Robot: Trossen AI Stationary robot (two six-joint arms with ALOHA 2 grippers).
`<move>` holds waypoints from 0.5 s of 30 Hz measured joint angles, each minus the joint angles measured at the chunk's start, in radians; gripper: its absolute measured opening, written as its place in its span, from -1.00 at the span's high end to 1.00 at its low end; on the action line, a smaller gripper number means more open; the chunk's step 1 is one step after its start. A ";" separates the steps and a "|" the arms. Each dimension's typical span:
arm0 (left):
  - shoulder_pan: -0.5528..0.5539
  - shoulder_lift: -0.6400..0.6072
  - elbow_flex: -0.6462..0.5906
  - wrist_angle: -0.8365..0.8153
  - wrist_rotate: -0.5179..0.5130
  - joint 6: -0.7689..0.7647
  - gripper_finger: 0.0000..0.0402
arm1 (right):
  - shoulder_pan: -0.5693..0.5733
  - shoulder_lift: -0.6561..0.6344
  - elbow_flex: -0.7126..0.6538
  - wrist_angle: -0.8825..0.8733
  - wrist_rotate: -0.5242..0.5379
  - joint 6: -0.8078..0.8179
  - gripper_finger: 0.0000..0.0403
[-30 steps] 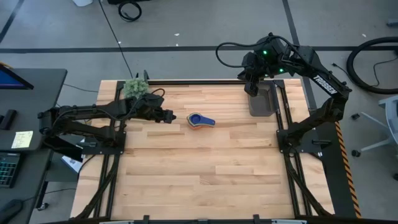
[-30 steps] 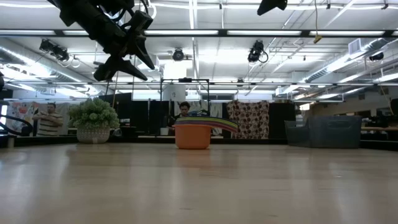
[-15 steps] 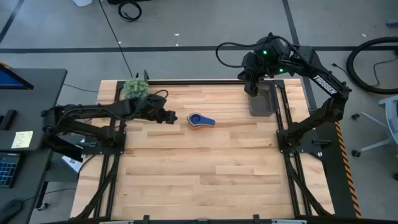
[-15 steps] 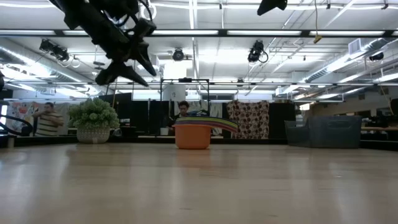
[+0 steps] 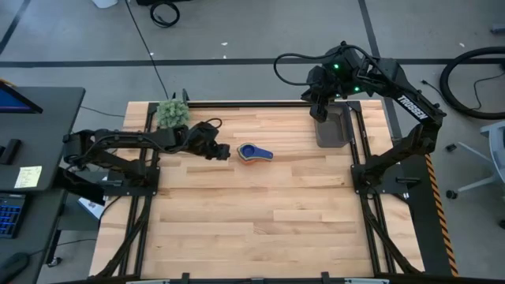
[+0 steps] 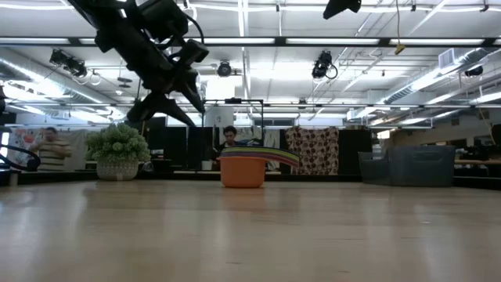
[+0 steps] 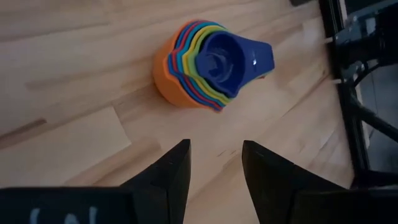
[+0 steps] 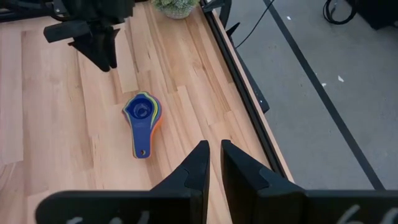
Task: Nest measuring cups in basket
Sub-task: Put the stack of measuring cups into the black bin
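Left gripper [image 5: 223,151] has advanced along the table's far half and now hangs just short of the measuring cups [image 5: 254,153], fingers partly open and empty. This suggests a pickup is imminent; nothing is yet in the basket [image 5: 333,126] at the far right corner. Right gripper [image 5: 319,108] waits above the basket, fingers nearly closed, holding nothing. The left wrist view shows the cups already nested, dark blue innermost, orange outermost; the low view shows the orange cup's side and stacked handles.
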 joint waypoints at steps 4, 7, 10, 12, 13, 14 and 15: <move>0.000 0.000 0.000 -0.001 0.010 -0.065 0.26 | 0.000 0.000 0.000 0.000 0.000 0.000 0.77; -0.009 0.000 0.000 0.003 0.052 -0.089 0.27 | 0.000 0.000 0.000 0.000 0.000 0.000 0.77; -0.038 0.000 0.000 0.002 0.058 -0.089 0.29 | 0.000 0.000 0.000 -0.001 0.000 0.000 0.77; -0.067 0.002 0.000 0.002 0.056 -0.069 0.30 | 0.000 0.000 0.000 -0.001 0.000 0.003 0.77; -0.085 0.010 0.000 0.005 0.044 -0.065 0.30 | 0.000 0.000 0.000 -0.001 0.000 0.007 0.77; -0.104 0.015 0.000 0.000 0.025 -0.064 0.30 | 0.000 0.000 0.000 -0.001 0.000 0.008 0.77; -0.120 0.017 0.000 -0.014 0.002 -0.064 0.30 | 0.000 0.000 0.000 -0.001 0.000 0.004 0.77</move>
